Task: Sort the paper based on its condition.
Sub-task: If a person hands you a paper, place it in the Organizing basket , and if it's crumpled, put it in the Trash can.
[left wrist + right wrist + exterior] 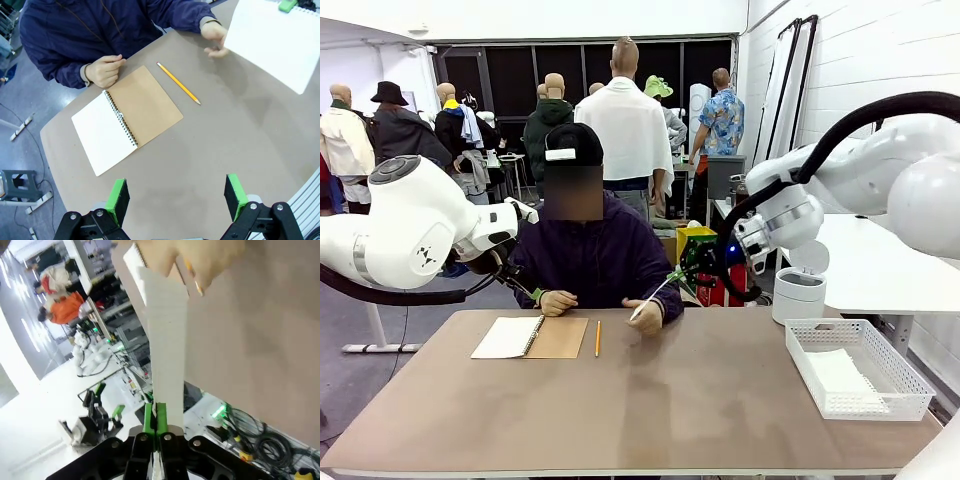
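Paper [655,293] is hanging over the far edge of the counter [700,400], close to its middle. The right pincer [678,272] is clamping shut on the sheet's upper end, and a person seated across the counter is holding the lower end with one hand [645,318], which is resting on the counter at that far edge. From the right wrist, the green pads [148,420] are pressing together on the sheet, which is running edge-on away from them toward the person's fingers.

The left pincer [176,200] is hovering above the left part of the counter with its jaws standing wide apart and gripping nothing. It is looking down on a notebook [530,337] that is lying open near the far edge, left of the middle, with its white page toward the left edge and its brown cover toward the middle. The person's other hand [558,302] is resting closed at the far edge, just beside the top of the notebook's spiral.

A pencil [598,338] is lying just right of the brown cover, apart from it, with its length running from the far edge toward the near one. A basket [875,410] is sitting along the right edge, toward the near right corner, well apart from the notebook, and a second sheet [840,372] is lying flat inside it.
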### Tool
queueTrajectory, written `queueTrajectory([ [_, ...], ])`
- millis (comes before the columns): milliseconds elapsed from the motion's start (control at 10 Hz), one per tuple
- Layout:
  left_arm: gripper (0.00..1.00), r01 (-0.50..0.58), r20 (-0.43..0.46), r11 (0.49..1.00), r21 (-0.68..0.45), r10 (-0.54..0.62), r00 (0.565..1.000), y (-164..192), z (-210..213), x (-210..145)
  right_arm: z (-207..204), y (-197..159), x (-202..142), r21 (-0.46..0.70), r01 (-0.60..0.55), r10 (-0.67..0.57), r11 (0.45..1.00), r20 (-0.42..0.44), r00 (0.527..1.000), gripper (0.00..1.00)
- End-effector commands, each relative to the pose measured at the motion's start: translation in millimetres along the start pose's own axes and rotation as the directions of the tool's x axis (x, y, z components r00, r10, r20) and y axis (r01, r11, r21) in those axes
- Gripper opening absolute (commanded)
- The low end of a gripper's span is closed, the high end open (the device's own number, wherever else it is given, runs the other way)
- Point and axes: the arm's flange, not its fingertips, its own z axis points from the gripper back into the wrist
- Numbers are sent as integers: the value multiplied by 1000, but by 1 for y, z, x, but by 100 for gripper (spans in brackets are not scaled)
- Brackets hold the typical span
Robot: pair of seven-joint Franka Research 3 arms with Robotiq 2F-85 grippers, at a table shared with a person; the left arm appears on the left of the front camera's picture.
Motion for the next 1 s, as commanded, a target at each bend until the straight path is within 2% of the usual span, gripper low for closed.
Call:
queueTrajectory([
  [0,100,0,-1,1000,1,0,1000,1,0,-1,33,-10,-18,-60,-230,230,971,-3,973,0],
  [100,100,0,-1,1000,1,0,1000,1,0,-1,55,-17,-24,-134,-356,361,925,9,933,0],
  [200,100,0,-1,1000,1,0,1000,1,0,-1,76,-29,-32,-230,-416,430,880,13,903,0],
  [400,100,0,-1,1000,1,0,1000,1,0,-1,115,-56,-52,-337,-419,451,843,21,892,0],
  [500,100,0,-1,1000,1,0,1000,1,0,-1,131,-71,-50,-415,-410,462,812,28,887,0],
  [700,100,0,-1,1000,1,0,1000,1,0,-1,151,-89,-52,-498,-316,404,807,77,911,0],
  [900,100,0,-1,1000,1,0,1000,1,0,-1,150,-91,-56,-540,-198,332,818,161,929,0],
])
